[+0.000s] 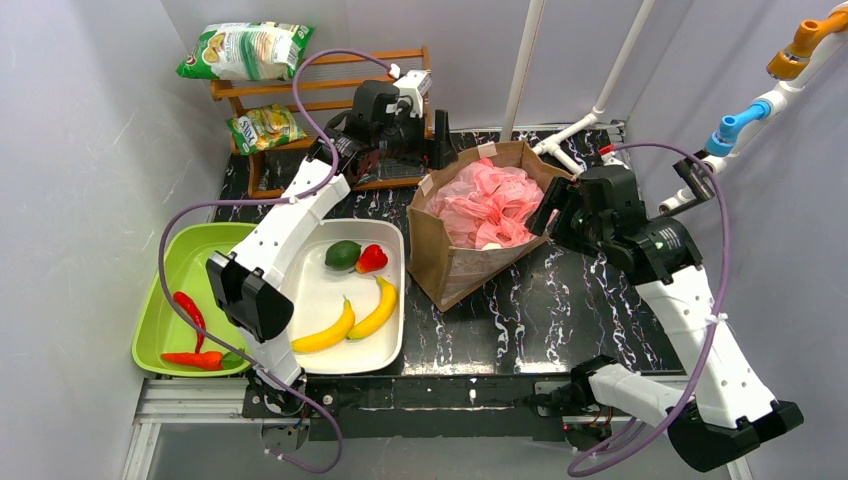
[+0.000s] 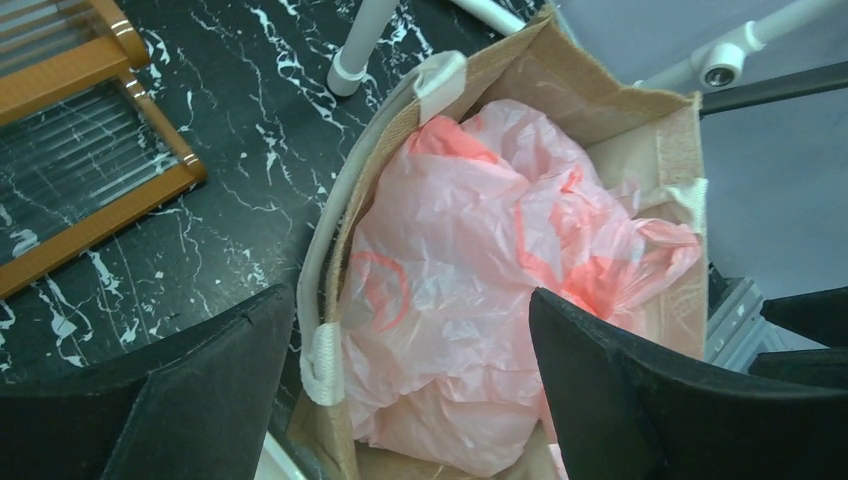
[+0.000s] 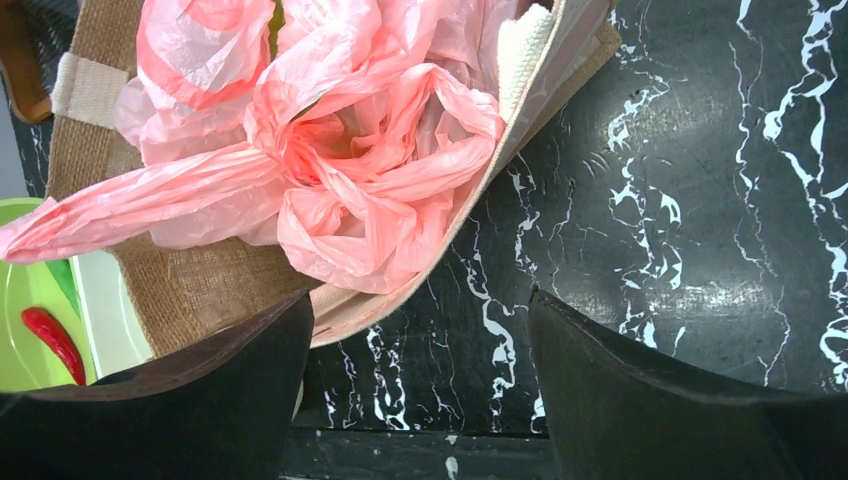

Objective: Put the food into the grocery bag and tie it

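The pink grocery bag (image 1: 490, 205) lies crumpled inside a stiff brown bag (image 1: 450, 265) at the table's middle. In the right wrist view the pink bag (image 3: 340, 150) is bunched into a rosette, with one twisted strand reaching left. Two yellow bananas (image 1: 325, 332) (image 1: 378, 308) lie on a white tray (image 1: 320, 285). No orange is in view. My left gripper (image 1: 432, 150) is open and empty at the brown bag's far left corner, above the pink bag (image 2: 470, 270). My right gripper (image 1: 548, 205) is open and empty at the brown bag's right rim (image 3: 200, 290).
A green avocado (image 1: 342, 254) and a red pepper (image 1: 371, 259) share the white tray. A green tray (image 1: 190, 260) with red chilies (image 1: 190, 312) sits at the left. A wooden rack (image 1: 270, 95) with snack bags (image 1: 245, 50) stands behind. White pipes (image 1: 520, 70) rise at the back.
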{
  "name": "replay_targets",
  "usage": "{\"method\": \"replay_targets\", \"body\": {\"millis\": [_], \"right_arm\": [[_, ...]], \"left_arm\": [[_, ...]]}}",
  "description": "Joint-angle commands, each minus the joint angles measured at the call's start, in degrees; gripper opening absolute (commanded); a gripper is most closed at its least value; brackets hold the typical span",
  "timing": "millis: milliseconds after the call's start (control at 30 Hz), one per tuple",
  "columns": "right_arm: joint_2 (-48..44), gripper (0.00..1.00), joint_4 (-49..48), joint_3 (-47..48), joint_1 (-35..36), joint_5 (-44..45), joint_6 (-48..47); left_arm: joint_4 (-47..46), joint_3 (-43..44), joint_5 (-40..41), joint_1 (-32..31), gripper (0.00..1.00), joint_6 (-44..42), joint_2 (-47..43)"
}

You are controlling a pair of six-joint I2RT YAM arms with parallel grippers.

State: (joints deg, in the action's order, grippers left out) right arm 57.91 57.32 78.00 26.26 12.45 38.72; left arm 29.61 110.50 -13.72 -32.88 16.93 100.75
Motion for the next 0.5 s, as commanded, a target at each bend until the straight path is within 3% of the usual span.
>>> {"method": "replay_targets", "body": {"millis": [0,467], "right_arm": [[1.1,0.83,-0.5,0.2,-0.4,0.9,3.4],[7.3,0.61,-2.8,-2.8,-3.4,-3.2,6.4]], "left_arm": [[1.2,-2.1,0.9,0.4,0.84,-1.5,-0.7],[-2.8,-9.4,-3.9,0.7,0.75,-0.2,-0.9]]}}
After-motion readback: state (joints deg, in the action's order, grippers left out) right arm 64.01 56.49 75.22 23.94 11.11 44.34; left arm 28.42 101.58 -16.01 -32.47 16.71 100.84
